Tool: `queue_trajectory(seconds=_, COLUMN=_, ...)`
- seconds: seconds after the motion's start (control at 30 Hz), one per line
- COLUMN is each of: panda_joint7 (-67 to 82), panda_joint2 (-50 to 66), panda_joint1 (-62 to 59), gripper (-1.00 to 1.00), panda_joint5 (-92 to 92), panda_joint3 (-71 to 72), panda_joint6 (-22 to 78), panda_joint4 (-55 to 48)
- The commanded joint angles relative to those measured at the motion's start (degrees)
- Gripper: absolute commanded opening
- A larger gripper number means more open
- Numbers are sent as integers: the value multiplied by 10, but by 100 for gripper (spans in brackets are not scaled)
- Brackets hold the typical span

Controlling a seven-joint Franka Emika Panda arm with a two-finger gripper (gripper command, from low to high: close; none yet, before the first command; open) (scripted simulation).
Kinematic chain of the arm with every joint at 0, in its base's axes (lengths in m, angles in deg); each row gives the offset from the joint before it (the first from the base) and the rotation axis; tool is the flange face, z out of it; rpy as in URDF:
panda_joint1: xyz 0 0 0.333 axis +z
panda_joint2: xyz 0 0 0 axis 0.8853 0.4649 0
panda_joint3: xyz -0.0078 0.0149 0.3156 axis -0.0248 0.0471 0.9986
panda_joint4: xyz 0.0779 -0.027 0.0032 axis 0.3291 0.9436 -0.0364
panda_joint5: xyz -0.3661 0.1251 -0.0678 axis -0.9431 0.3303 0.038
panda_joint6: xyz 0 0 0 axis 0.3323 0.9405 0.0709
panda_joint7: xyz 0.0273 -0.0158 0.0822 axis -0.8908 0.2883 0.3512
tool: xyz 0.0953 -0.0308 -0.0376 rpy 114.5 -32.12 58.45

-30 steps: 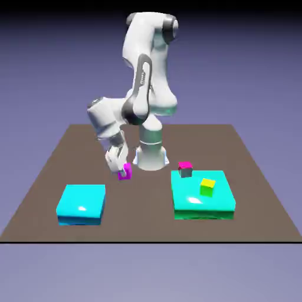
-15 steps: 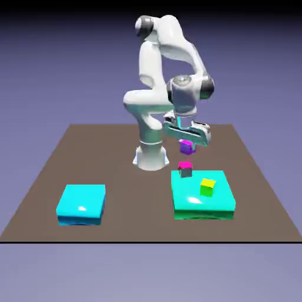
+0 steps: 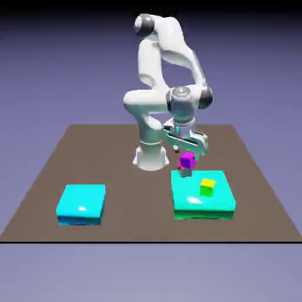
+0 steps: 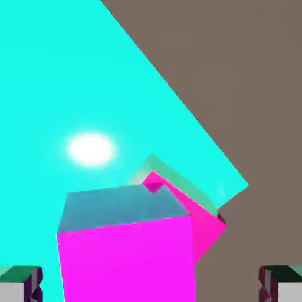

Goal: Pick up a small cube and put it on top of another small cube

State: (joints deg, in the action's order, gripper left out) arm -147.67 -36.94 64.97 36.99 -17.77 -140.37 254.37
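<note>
Lowered since half a second ago, small cube (image 3: pixel 187 160) now sits on another small cube (image 3: pixel 185 172) at the cyan slab's (image 3: pixel 203 199) far-left corner on the brown desk (image 3: pixel 141 194); jaws spread wide, clear of it.

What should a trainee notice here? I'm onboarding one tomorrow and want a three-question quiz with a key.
1. True or false: the hand grips the small cube.
2. What does the small cube rest on? A) grey cube B) yellow cube C) table
3. Which slab bears no cube?
Key: 1 false, the fingertips stand clear of it. 2 A. 3 The left slab in the exterior view.
</note>
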Motion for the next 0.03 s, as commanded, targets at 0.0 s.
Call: queue_trajectory(seconds=0.0, panda_joint7=-2, panda_joint2=-12, panda_joint1=-2, gripper=100, panda_joint5=-6, panda_joint3=-4, panda_joint6=16, panda_joint4=-4)
